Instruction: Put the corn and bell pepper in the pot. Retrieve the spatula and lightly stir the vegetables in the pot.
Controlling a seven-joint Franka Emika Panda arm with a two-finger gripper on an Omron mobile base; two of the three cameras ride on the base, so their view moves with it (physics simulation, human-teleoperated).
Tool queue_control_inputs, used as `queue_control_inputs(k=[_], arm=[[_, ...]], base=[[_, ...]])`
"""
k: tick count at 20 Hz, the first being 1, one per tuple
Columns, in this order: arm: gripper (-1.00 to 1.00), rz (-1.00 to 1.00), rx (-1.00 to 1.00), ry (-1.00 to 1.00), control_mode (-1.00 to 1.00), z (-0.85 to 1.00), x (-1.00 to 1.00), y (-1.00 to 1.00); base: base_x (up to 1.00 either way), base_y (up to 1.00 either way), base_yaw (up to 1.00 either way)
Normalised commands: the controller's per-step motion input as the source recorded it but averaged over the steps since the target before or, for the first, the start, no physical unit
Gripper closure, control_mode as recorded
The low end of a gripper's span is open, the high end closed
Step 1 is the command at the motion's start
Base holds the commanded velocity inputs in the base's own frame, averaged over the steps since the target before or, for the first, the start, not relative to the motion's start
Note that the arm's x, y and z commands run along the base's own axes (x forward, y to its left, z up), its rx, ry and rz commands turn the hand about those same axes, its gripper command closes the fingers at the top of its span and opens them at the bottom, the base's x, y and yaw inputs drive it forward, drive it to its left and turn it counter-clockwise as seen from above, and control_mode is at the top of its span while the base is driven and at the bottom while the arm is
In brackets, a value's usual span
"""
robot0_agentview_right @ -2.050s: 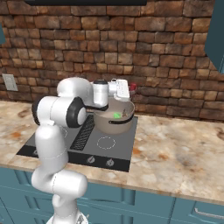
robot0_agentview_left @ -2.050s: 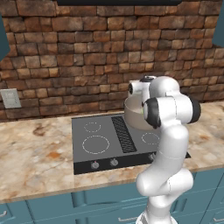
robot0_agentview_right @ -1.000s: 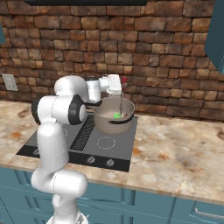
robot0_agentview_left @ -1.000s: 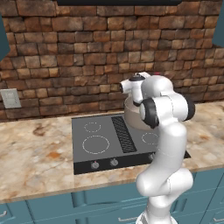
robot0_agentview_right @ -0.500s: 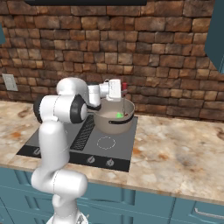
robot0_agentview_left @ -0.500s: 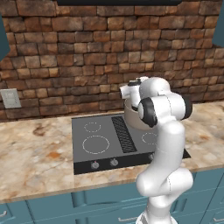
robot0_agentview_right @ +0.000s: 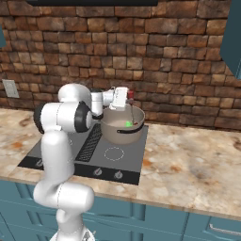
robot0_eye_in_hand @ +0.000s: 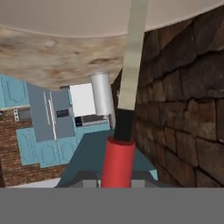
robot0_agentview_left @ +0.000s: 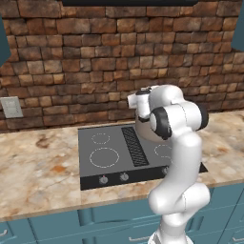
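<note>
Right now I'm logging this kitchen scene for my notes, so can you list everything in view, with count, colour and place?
pot: one, dull grey, on the stove's back right burner
green vegetable: one piece, inside the pot
spatula: one, red handle, pale shaft, held over the pot
stove: one, dark grey, set into the counter
counter: one, mottled beige stone
brick wall: one, brown, behind the stove
wall outlet: one, white, on the wall left of the stove
cabinets: teal, below the counter
hand: one, white, shut on the spatula
</note>
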Motion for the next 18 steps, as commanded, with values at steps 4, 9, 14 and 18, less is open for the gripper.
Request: queue_control_inputs(k=[4, 9, 14, 18], arm=[[1.0, 0.0, 0.01, 0.01, -1.0, 0.0, -0.51, 0.32], [1.0, 0.01, 0.04, 0.13, -1.0, 0.0, -0.39, 0.15], [1.0, 0.0, 0.07, 0.1, -1.0, -0.05, -0.41, 0.01], [1.0, 0.0, 0.16, 0.02, -1.0, -0.06, -0.31, 0.19]], base=[[0.0, 0.0, 0.0], [0.0, 0.0, 0.0], [0.0, 0.0, 0.0], [0.0, 0.0, 0.0]])
